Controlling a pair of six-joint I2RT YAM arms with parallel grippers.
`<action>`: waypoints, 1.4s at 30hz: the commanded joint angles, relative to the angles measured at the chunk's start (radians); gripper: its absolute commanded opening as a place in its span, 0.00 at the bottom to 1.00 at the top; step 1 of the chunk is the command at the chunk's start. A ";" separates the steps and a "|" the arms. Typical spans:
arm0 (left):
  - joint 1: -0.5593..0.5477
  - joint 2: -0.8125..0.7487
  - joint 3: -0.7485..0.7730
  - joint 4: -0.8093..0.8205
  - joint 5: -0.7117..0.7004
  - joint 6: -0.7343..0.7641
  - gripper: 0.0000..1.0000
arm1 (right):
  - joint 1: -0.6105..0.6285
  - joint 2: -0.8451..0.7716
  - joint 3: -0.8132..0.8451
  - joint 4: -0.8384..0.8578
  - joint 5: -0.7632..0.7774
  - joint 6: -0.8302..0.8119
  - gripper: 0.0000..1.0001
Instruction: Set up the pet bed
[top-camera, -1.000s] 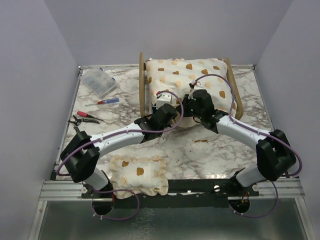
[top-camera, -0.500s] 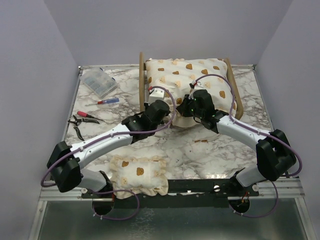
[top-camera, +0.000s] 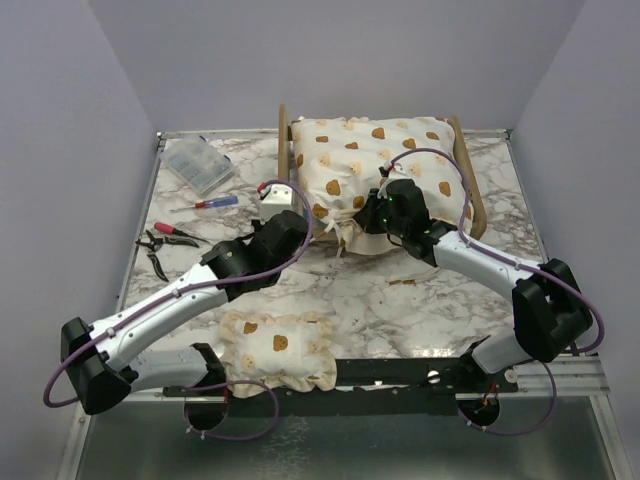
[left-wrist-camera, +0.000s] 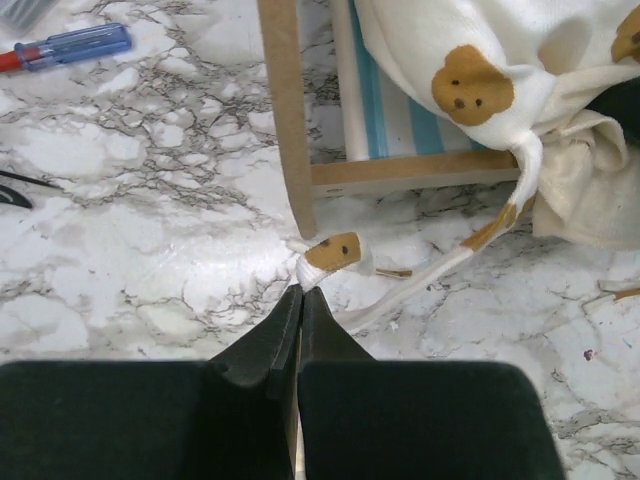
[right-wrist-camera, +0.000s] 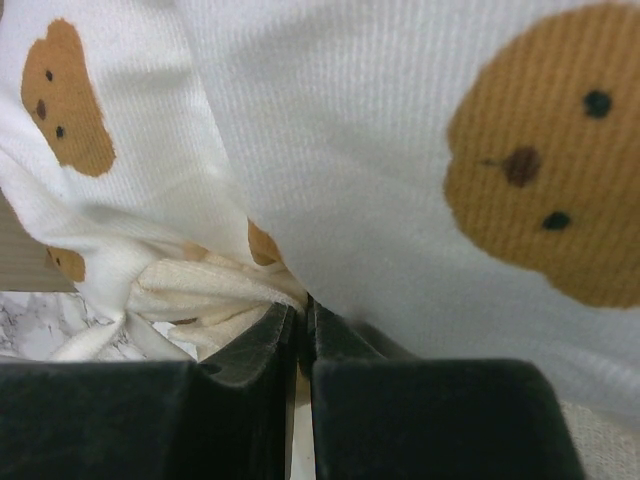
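"While the left gripper (left-wrist-camera: 300, 295) hovers at its corner, where does the small light plywood pet bed (top-camera: 283, 170) with the blue-and-white striped base lie?"

"Upper middle of the top view, long axis running left to right; its lower-left corner is just beyond those fingertips; the left arm is nearer."

"And the fingers?"

"Left pair pressed together, seemingly pinching the thin cream tie (left-wrist-camera: 330, 252) of the large cream bear-print ruffled cushion (top-camera: 370, 150); right gripper (right-wrist-camera: 300, 315) likewise closed against the cushion's lower edge; whether cloth is caught, I cannot tell."
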 joint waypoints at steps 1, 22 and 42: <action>0.005 -0.050 0.034 -0.070 -0.042 -0.021 0.00 | -0.016 -0.009 0.000 -0.021 0.029 -0.015 0.09; 0.088 0.256 0.294 0.088 -0.134 0.288 0.00 | -0.016 0.009 0.036 0.004 -0.085 0.002 0.09; 0.111 0.322 0.454 -0.158 -0.239 0.336 0.00 | -0.017 0.010 0.024 0.016 -0.116 0.025 0.09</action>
